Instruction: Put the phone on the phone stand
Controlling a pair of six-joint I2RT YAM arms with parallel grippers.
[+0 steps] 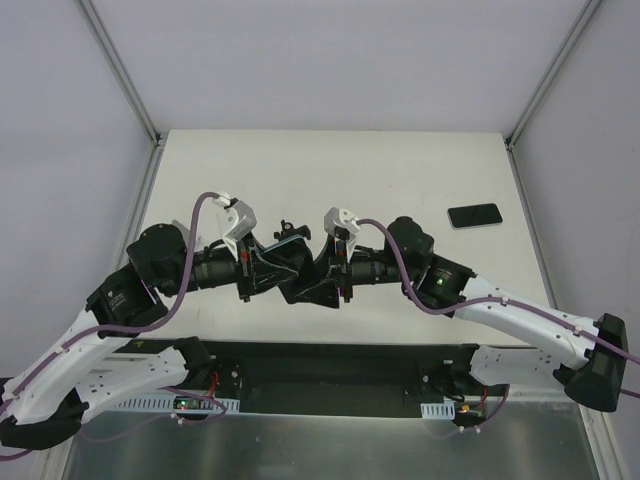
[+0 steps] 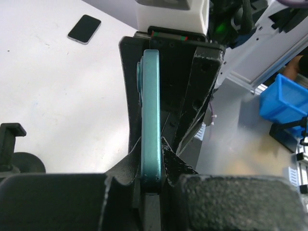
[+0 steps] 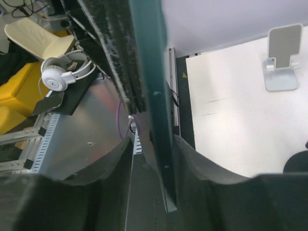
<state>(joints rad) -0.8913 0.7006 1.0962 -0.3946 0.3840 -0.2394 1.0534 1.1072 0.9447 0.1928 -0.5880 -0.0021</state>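
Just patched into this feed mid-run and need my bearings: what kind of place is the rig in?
Probably a robotics lab test cell: a white table walled by panels on metal frame posts, with a blue storage bin and white headphones just off the table.

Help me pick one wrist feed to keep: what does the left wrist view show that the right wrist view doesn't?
Left wrist only: a black phone lying flat on the table and the clamp cradle of the black stand. Right wrist only: a white stand on the table and white headphones beyond its edge. Both: the teal-edged phone, edge-on, gripped by the left gripper, with the right gripper closing on it.
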